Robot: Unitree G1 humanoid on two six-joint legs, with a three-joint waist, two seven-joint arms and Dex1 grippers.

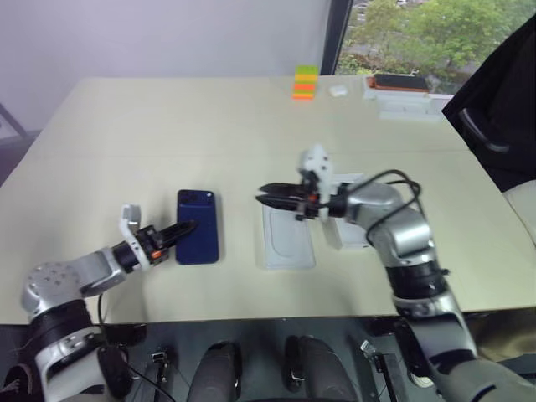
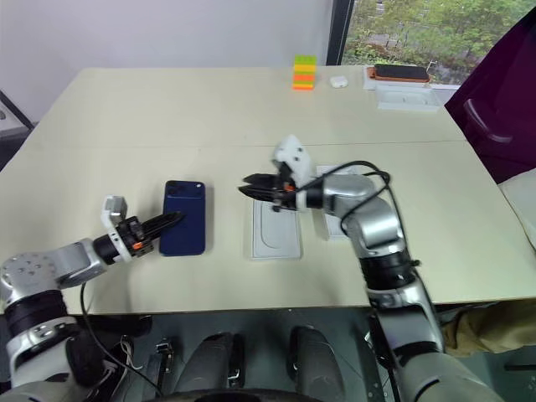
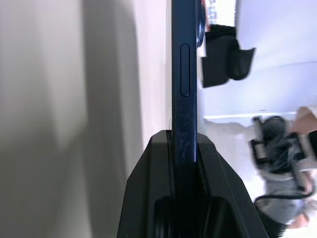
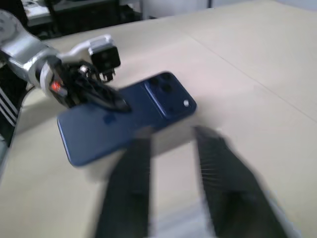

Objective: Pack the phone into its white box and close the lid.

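pale beige table [image 1: 209, 126] under a window with green trees beyond; at its far edge sit a stack of bright green, yellow and orange blocks [image 1: 305, 83], a small white earbud case [image 1: 337, 90] and white box pieces, one carrying an orange-edged phone [image 1: 400, 82]. a dark chair [image 1: 494, 109] stands at the far right corner.

near the front edge the phone [image 1: 198, 226] is held level just above the table by the left claw, camera cluster toward the far side, long axis running front to back. just right of it, apart, lies a shallow white tray [image 1: 287, 238] with the same front-to-back orientation; another white piece [image 1: 347, 226] lies beside that, partly hidden behind the right arm, and which part of the box each is cannot be told.

the left claw [image 1: 186, 228] reaches in low and nearly level from the left, its two black fingers pinched on the phone's near left edge; the left wrist view shows the slab's side gripped between them. the right claw [image 1: 272, 196] hovers above the white tray, pointing left toward the phone, forearm bent in from the right, fingers parted with nothing between them.
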